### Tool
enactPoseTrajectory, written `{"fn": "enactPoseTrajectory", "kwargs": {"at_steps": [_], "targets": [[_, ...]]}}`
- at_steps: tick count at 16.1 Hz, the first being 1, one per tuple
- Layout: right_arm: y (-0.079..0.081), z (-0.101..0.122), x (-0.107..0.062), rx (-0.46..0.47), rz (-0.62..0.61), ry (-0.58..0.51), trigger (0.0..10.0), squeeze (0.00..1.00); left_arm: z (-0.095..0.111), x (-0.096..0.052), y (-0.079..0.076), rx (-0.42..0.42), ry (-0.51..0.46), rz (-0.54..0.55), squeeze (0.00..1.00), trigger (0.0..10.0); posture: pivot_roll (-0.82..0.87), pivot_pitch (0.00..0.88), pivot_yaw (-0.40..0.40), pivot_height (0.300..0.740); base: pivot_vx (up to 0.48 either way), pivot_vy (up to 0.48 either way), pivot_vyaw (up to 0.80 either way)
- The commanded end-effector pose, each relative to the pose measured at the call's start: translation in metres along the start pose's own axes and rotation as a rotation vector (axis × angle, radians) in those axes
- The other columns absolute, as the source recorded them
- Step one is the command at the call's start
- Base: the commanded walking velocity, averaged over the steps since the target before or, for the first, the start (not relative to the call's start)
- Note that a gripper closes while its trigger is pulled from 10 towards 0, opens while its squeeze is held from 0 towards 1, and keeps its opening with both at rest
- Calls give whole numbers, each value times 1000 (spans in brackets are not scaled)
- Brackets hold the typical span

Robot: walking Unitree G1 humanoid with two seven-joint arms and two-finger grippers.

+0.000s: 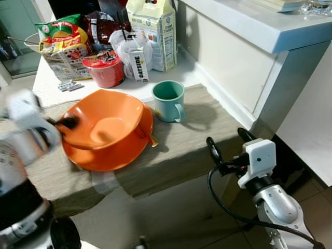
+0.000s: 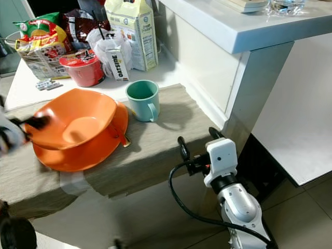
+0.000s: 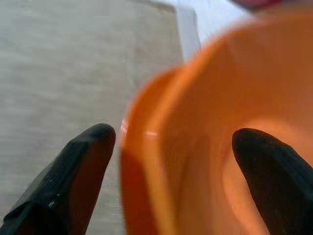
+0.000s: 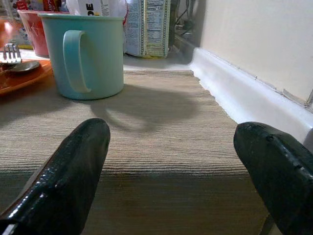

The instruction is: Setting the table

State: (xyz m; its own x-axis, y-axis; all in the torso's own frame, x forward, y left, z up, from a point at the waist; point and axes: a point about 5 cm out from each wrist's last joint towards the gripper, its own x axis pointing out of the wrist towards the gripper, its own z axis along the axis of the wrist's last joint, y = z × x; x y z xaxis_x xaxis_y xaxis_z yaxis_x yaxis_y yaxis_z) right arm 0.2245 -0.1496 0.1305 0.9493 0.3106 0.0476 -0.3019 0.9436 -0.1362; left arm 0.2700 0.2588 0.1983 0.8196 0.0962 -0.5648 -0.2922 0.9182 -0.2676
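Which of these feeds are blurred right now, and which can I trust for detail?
Left eye view: left gripper motion-smeared at the orange bowl; mug sharp. Left wrist view: bowl rim soft, out of focus. Right wrist view: crisp on the mug and placemat, right gripper open.

Orange bowl (image 1: 101,122) and orange plate (image 1: 111,153) under it – smooth plastic with a soft sheen. Teal mug (image 4: 88,54) matt, smooth, looks plastic or glazed. Placemat (image 4: 161,142) – coarse ribbed woven cloth, beige-grey, matt. Fork and spoon (image 4: 14,59) shiny metal. Worktop (image 1: 49,85) smooth white, slightly glossy. Milk carton (image 1: 155,31) printed coated paperboard. Snack bag (image 1: 65,44) glossy crinkled foil-plastic. Right tool's fingers (image 4: 73,176) black, glossy, lightly textured; white wall (image 4: 254,44) matt painted.
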Motion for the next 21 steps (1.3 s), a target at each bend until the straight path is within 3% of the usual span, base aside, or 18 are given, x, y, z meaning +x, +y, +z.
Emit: {"fn": "enactPoseTrajectory", "kwargs": {"at_steps": [1, 4, 5, 9, 13, 21], "targets": [[2, 0, 2, -8, 16, 3, 10000, 0, -3, 1, -3, 7, 27, -23, 0, 10000, -118, 0, 87, 740, 0, 0, 0], [2, 0, 1, -11, 13, 5, 10000, 0, -5, 4, -3, 4, 37, -27, 0, 9922, -118, 0, 87, 740, 0, 0, 0], [2, 1, 1, -12, 12, 5, 10000, 0, -4, 4, -3, 1, 31, -24, 0, 0, -127, 0, 88, 740, 0, 0, 0], [1, 1, 1, -14, 11, 5, 10000, 0, 1, 5, -2, -10, 6, -14, 0, 0, -128, 0, 88, 740, 0, 0, 0], [2, 1, 1, -13, 14, 7, 10000, 0, -5, 12, 2, 30, 10, -9, 0, 0, -126, 0, 87, 740, 0, 0, 0], [1, -1, -2, -7, 11, 17, 10000, 0, -6, 18, 4, -18, -1, -39, 0, 0, -129, 0, 87, 740, 0, 0, 0]]}}
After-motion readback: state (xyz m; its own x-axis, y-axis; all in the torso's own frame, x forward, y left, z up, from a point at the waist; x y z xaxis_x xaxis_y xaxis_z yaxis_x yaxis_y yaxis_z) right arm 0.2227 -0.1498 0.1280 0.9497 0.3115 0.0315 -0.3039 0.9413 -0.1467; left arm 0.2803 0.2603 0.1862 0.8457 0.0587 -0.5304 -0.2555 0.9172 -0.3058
